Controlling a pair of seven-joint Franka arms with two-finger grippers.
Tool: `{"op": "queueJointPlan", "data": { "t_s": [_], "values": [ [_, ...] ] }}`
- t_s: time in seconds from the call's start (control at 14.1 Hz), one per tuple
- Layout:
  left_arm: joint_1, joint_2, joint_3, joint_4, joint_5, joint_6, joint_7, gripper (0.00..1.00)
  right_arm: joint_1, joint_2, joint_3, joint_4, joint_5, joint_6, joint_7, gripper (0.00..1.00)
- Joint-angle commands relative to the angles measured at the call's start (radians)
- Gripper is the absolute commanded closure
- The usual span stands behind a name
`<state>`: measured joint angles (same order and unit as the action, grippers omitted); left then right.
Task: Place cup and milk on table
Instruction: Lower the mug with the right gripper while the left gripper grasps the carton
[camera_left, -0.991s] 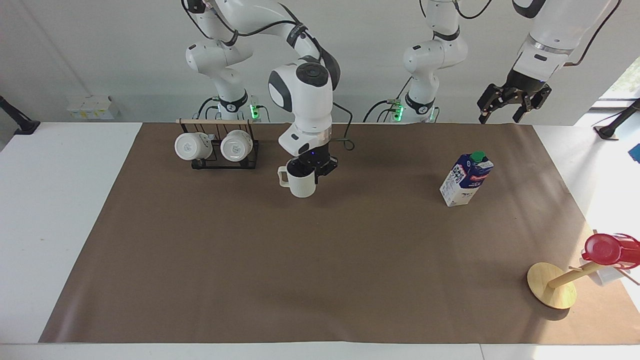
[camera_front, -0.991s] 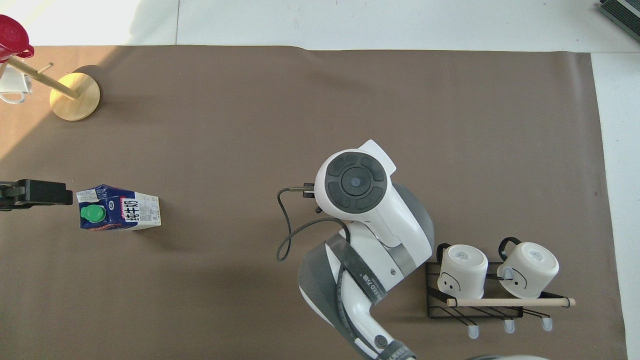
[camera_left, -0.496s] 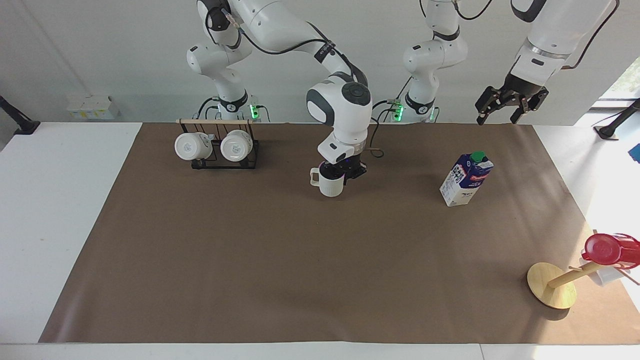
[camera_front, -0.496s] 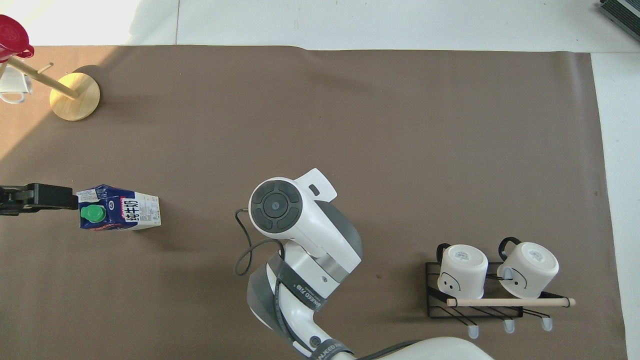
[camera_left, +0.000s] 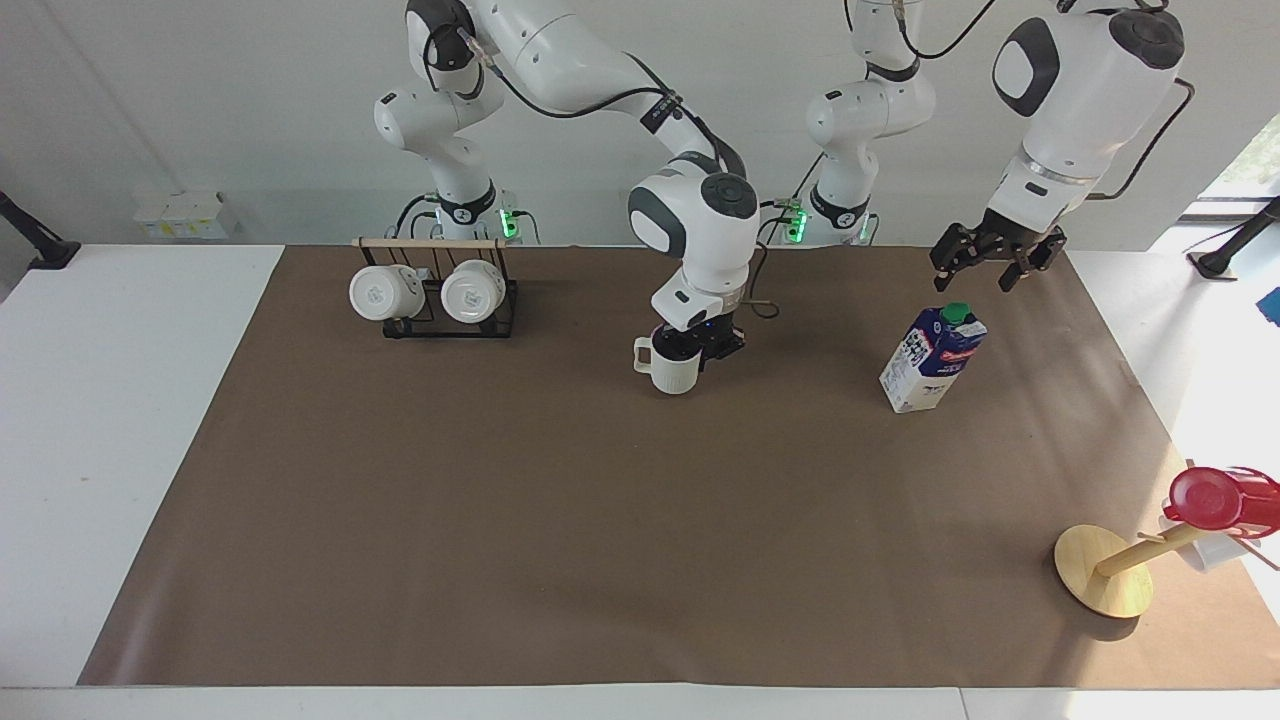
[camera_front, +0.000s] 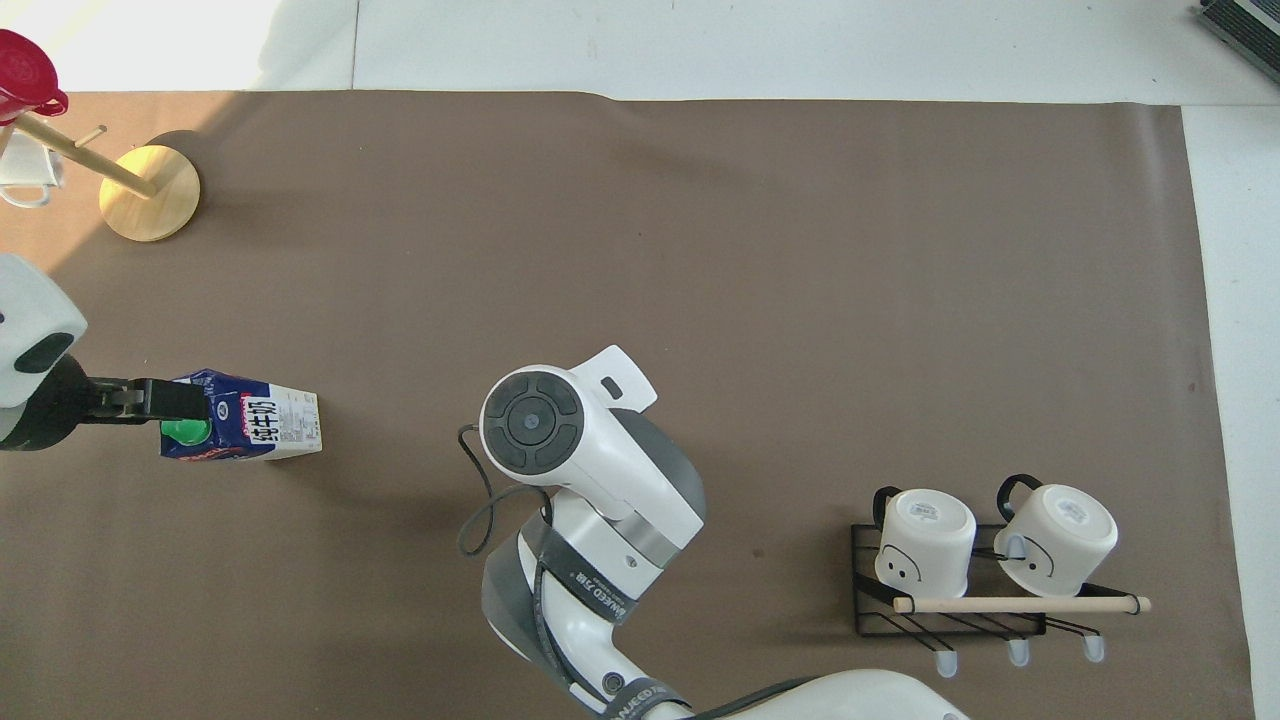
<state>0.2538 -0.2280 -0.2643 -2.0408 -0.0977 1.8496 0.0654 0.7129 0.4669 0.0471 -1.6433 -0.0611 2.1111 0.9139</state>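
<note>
The off-white cup (camera_left: 673, 368) hangs upright from my right gripper (camera_left: 692, 348), which is shut on its rim, low at the brown mat (camera_left: 600, 520) of the white table (camera_left: 120, 400). I cannot tell if the cup touches the mat. In the overhead view my right arm (camera_front: 560, 440) hides the cup. The blue-and-white milk (camera_left: 933, 360) stands on the mat toward the left arm's end. It also shows in the overhead view (camera_front: 260, 430). My left gripper (camera_left: 976, 270) is open and empty just above the milk's green cap (camera_left: 957, 311), and over it in the overhead view (camera_front: 185, 400).
A black rack (camera_left: 435, 318) with two white mugs stands on the mat toward the right arm's end, near the robots; it also shows in the overhead view (camera_front: 950, 600). An upright wooden stand (camera_left: 1105, 570) bearing a red cup (camera_left: 1215, 498) sits far from the robots toward the left arm's end.
My right gripper carried the cup toward the left arm's end of the table and lowered it. My left gripper came down over the milk's cap.
</note>
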Motion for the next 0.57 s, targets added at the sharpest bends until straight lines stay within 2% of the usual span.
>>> {"op": "queueJointPlan", "data": {
  "t_s": [0.0, 0.35, 0.5],
  "values": [
    [0.005, -0.022, 0.002, -0.071, 0.009, 0.082, 0.042, 0.0, 0.005, 0.024, 0.002, 0.02, -0.01, 0.055, 0.022, 1.0],
    [0.012, -0.008, 0.002, -0.156, 0.009, 0.199, 0.074, 0.0, 0.003, 0.024, 0.002, 0.011, 0.003, 0.063, 0.036, 0.84],
    [0.01, -0.005, 0.002, -0.22, 0.009, 0.284, 0.074, 0.0, 0.003, 0.024, 0.002, 0.013, 0.009, 0.067, 0.045, 0.7]
  ]
}}
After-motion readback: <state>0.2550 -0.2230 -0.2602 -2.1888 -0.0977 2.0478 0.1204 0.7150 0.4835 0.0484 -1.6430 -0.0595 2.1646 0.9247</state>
